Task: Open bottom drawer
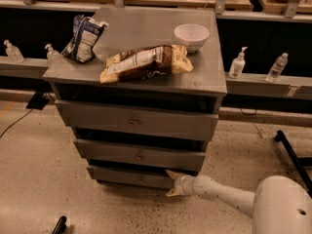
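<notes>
The gripper — fingers spread apart — sits at the right end of the bottom drawer.

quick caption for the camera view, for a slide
Open pincer at the right end of the bottom drawer of a grey three-drawer chest, snack bags and a white bowl on top.

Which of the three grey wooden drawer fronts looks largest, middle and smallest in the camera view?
1. Top grey wooden drawer front.
2. Middle grey drawer front.
3. Bottom grey drawer front, narrowest; the gripper sits at its right end.
</notes>
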Motion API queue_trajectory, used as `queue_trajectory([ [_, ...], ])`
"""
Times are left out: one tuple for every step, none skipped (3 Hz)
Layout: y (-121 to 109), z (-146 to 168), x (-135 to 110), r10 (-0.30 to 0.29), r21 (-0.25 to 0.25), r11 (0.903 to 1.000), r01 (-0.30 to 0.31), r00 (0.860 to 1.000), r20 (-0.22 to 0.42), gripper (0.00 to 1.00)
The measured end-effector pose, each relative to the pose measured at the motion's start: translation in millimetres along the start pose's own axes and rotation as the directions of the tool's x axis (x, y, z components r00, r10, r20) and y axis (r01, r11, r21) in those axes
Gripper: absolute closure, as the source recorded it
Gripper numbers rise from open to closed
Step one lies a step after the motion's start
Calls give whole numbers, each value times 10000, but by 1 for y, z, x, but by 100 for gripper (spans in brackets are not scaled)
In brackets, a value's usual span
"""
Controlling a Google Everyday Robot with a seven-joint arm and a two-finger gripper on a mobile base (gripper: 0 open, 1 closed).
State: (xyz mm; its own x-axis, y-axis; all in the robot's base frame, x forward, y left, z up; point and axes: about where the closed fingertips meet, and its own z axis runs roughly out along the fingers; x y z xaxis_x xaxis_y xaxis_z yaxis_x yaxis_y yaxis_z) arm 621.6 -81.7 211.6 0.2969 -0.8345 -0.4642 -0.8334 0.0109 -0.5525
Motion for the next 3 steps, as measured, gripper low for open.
queue_trajectory([
  [7, 9, 8, 314, 150, 9994, -311, 9994, -154, 32],
  [7, 31, 12, 393, 314, 9988, -386, 9989, -244, 33],
  [7, 48, 10, 374, 302, 9989, -368, 9991, -190, 33],
])
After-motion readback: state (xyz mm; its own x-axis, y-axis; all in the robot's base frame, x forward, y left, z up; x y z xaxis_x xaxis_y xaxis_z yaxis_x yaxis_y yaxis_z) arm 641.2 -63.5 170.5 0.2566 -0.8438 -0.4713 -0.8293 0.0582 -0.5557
